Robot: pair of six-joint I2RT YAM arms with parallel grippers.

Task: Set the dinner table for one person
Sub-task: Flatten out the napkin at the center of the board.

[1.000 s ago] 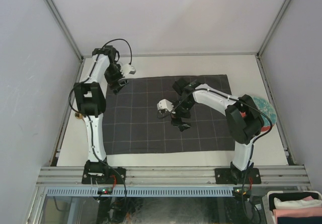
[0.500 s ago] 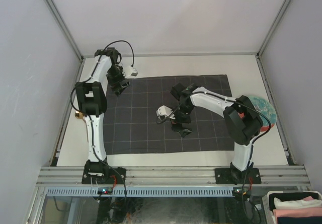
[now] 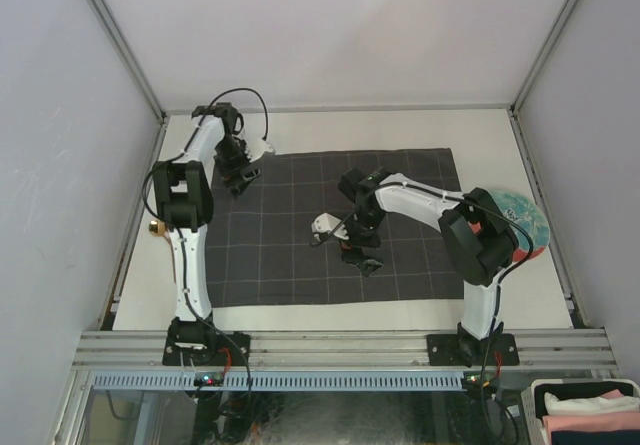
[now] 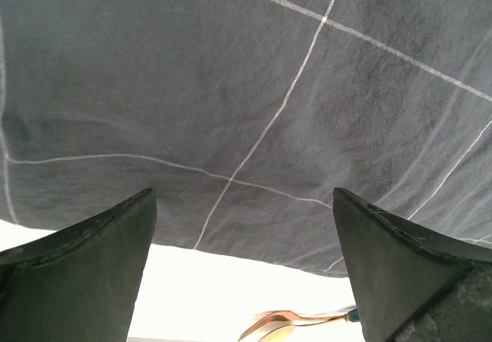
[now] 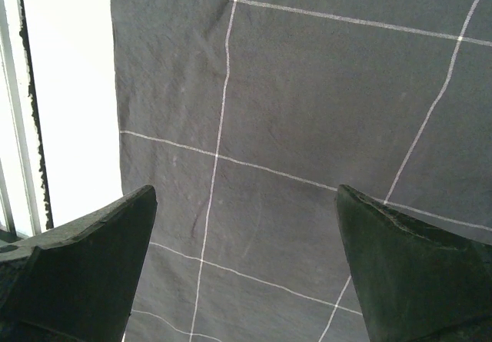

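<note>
Left gripper (image 4: 243,194) released, empty, 10 o'clock corner of dark grey checked fabric cloth (image 4: 231,88) | right gripper (image 5: 244,192) released, empty, mid-cloth | risk: low jaws may snag and ruck cloth.

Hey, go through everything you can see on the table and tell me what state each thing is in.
checked cloth, spread flat on the dinner table.
left end effector, open, empty, above the cloth's far left corner.
right end effector, open, empty, above the cloth's middle.
plate, off the cloth at the table's right edge, partly hidden.
fork, lying on bare table beside the cloth.
</note>
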